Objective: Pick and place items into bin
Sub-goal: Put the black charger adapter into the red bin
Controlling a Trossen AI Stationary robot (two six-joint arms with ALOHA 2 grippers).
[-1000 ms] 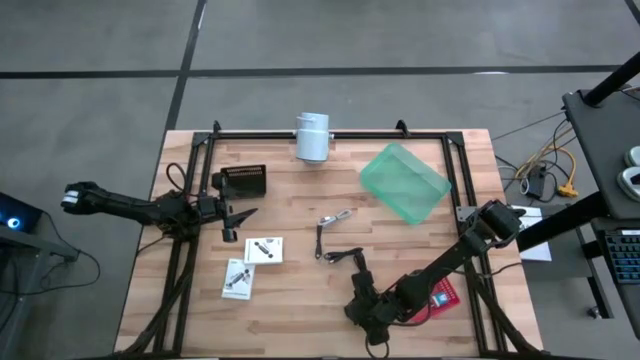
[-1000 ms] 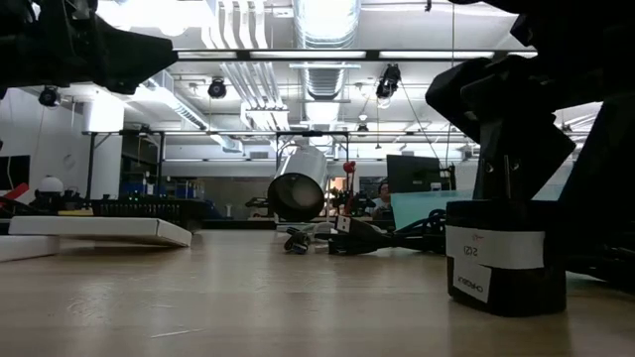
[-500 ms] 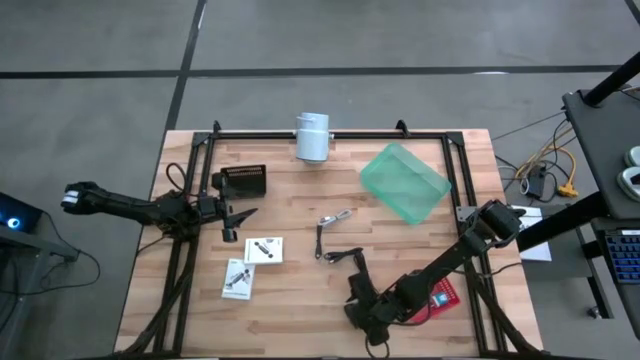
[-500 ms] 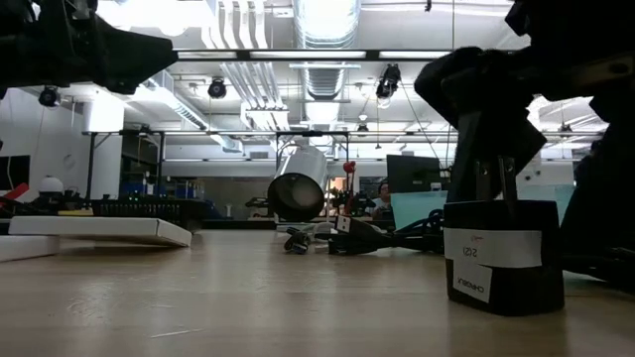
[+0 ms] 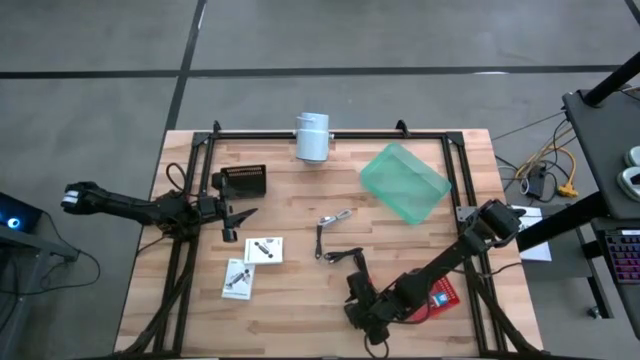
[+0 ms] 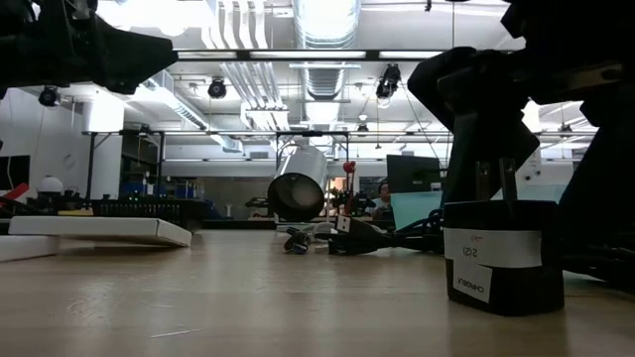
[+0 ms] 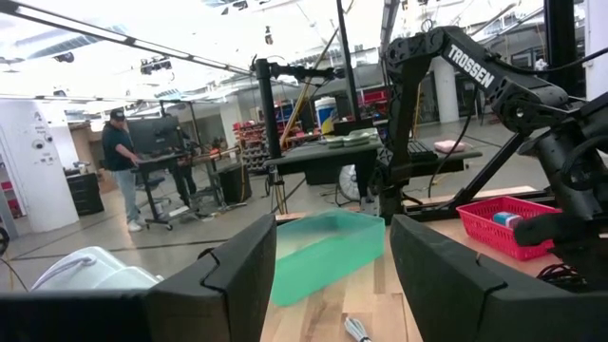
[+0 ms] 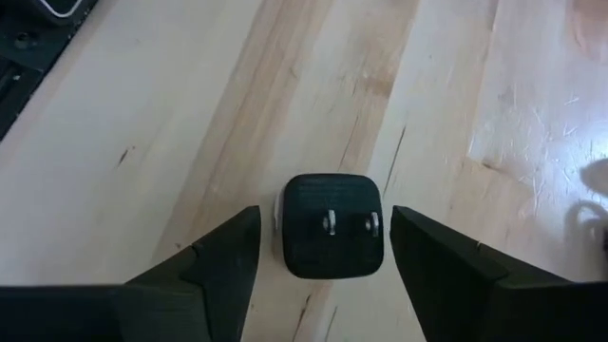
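Note:
The tiny black cube stands on the table near its near edge, two metal prongs up, a white label on its side. My right gripper hangs open just over it, pointing down, a finger on either side, not touching; in the high view it hides the cube. Two white packets, a light grey bundled cable and black cords lie flat mid-table. The green bin sits far right. My left gripper waits open at the table's left, above the wood.
A white cylinder sits at the far edge and a black ribbed block far left. A red item lies under my right arm. A black frame rail edges the table. A person stands in the room beyond.
My right gripper has shifted a little toward the table's left, over the black cube, staying open. The cube and the other items have kept their places.

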